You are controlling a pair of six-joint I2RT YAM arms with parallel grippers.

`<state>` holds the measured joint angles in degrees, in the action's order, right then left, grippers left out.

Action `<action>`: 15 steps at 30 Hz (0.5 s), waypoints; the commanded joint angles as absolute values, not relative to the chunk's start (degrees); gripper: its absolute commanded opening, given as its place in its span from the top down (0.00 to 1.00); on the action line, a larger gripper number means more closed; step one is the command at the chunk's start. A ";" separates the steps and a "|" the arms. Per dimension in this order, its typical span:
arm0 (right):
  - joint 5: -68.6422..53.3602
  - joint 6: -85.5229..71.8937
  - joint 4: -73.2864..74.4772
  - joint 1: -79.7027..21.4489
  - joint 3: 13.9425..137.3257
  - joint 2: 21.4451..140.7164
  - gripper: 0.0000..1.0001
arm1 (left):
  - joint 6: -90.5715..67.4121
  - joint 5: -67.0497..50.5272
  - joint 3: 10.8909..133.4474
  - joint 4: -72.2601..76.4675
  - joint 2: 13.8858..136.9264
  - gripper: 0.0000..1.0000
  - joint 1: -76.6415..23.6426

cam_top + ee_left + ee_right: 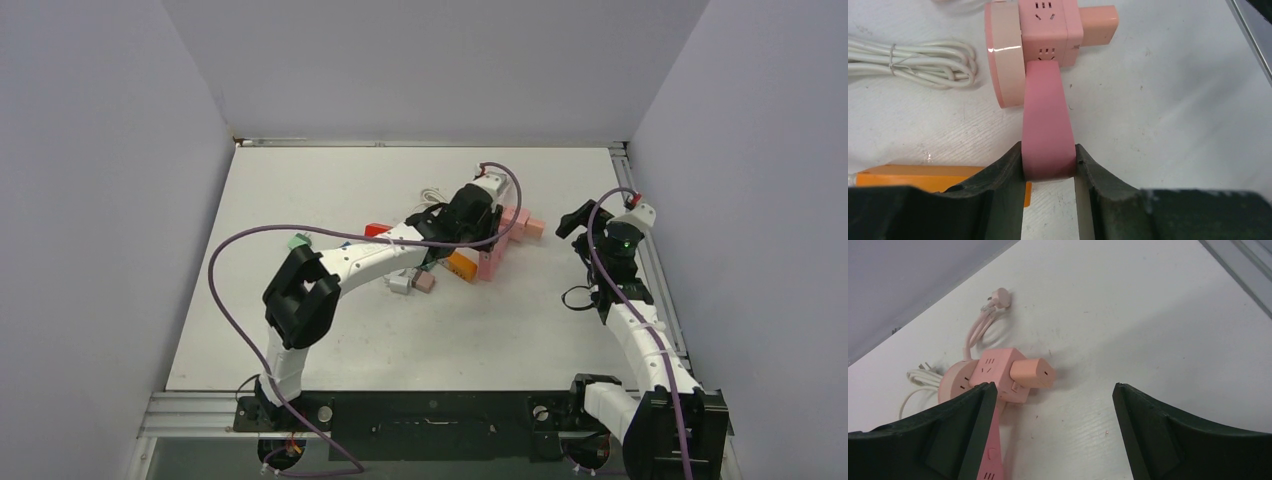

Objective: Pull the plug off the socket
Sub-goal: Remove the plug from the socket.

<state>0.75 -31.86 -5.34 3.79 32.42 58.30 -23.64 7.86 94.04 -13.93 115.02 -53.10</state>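
Observation:
A pink cube socket (1048,25) lies on the white table, joined to a round pink disc (1004,55). A peach plug (1098,22) sticks out of the cube's right side. A long pink bar (1047,125) runs from the cube's near face toward me. My left gripper (1048,160) is shut on the near end of this bar. In the top view the left gripper (480,235) sits over the pink cluster (515,225). My right gripper (1054,390) is open and empty, to the right of the cube (995,372) and the peach plug (1033,372), touching neither.
A bundled white cable (913,57) lies left of the disc. An orange block (923,175) lies under the left finger. A pink corded plug (1000,297) lies beyond the cube. Red, green and grey blocks (400,282) sit near the left forearm. Grey walls surround the table.

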 commanded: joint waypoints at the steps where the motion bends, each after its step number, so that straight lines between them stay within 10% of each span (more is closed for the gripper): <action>1: -6.34 -33.10 -6.96 4.13 34.44 58.61 0.10 | -27.00 4.83 89.26 -10.82 108.68 1.00 -51.59; 15: -26.13 -46.26 -16.59 3.74 30.45 64.26 0.09 | -38.50 3.43 62.08 9.19 89.50 1.00 -48.70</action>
